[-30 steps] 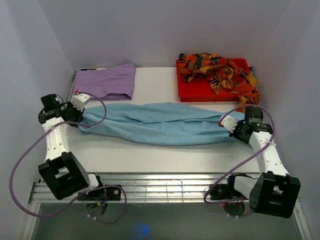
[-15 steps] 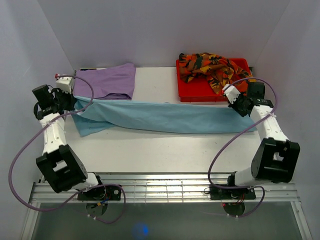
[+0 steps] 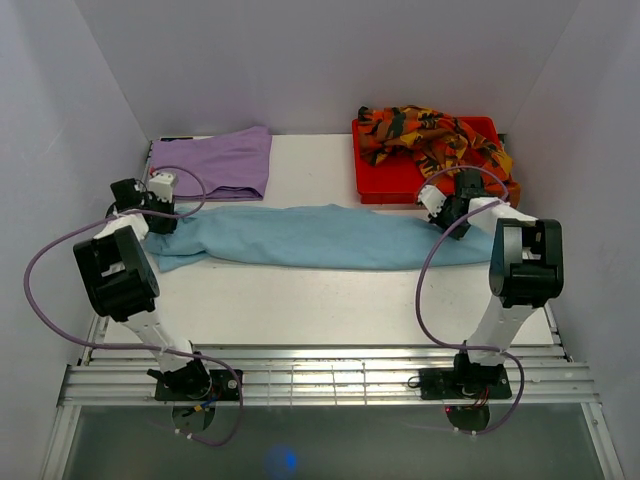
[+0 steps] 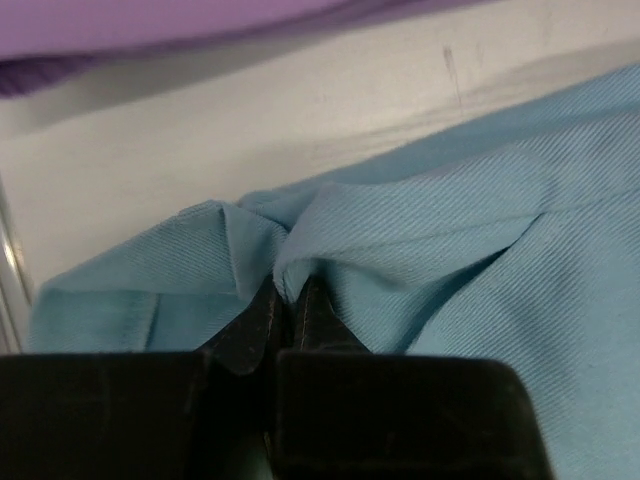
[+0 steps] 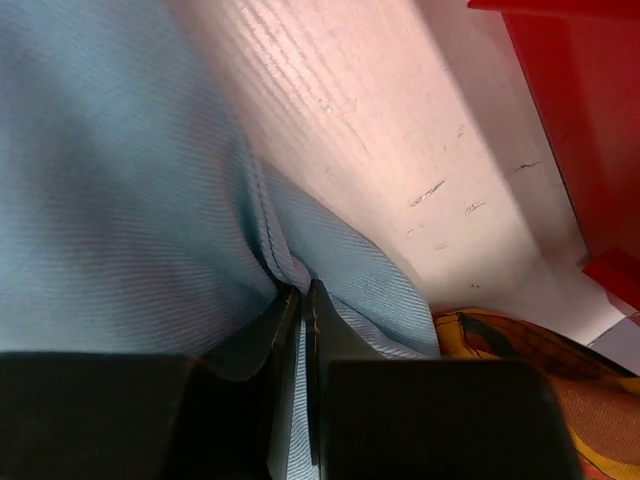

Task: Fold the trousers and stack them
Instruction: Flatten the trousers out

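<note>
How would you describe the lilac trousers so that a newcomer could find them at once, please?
Start at the white table and go to its far left corner, opposite the red tray on the far right. There lie the lilac trousers, just beyond the long light blue trousers. They alone are plain lilac and neatly folded flat.

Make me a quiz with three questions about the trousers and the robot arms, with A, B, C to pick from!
1. Where do the lilac trousers lie? A) back left of the table B) front right of the table C) hanging from an arm
2. How many pairs of trousers are there? A) two B) three C) five
3. What are the left gripper and right gripper doing? A) hanging open B) shut on the light blue trousers C) touching each other

1 A: they lie by the back left corner. 2 B: lilac, light blue and the patterned trousers. 3 B: each wrist view shows blue cloth pinched.
</note>
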You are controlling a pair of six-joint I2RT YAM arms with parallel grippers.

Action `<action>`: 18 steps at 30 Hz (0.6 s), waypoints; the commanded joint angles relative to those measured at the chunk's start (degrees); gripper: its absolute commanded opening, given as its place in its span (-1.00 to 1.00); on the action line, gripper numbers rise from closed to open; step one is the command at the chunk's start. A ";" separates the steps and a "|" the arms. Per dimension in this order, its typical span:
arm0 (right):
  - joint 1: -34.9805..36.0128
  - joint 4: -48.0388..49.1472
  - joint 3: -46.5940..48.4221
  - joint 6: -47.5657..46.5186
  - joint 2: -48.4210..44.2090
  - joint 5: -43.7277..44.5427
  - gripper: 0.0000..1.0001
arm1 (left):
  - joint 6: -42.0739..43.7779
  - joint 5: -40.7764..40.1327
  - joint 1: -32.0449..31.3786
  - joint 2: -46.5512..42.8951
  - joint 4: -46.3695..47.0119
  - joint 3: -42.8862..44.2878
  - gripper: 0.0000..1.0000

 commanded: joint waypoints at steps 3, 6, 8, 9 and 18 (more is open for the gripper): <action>0.10 -5.39 -10.63 -5.59 -2.78 1.49 -0.85 | 9.81 -6.75 -0.11 2.07 -11.82 -3.08 -1.00; 0.01 -8.11 -17.14 -8.15 -7.43 1.93 -0.84 | 14.21 -9.83 0.76 -0.73 -13.05 -10.00 -1.00; -0.25 -9.52 -21.17 -9.11 -9.99 1.93 -0.84 | 16.14 -10.28 1.82 -2.49 -14.46 -12.49 -1.00; -0.78 -10.31 -22.41 -10.16 -12.70 1.93 -0.85 | 16.76 -10.10 3.22 -4.33 -16.64 -14.32 -1.00; -5.17 -21.38 -30.25 -17.64 -34.06 1.93 -0.85 | 28.46 -3.70 17.98 -20.06 -30.36 -15.67 -1.00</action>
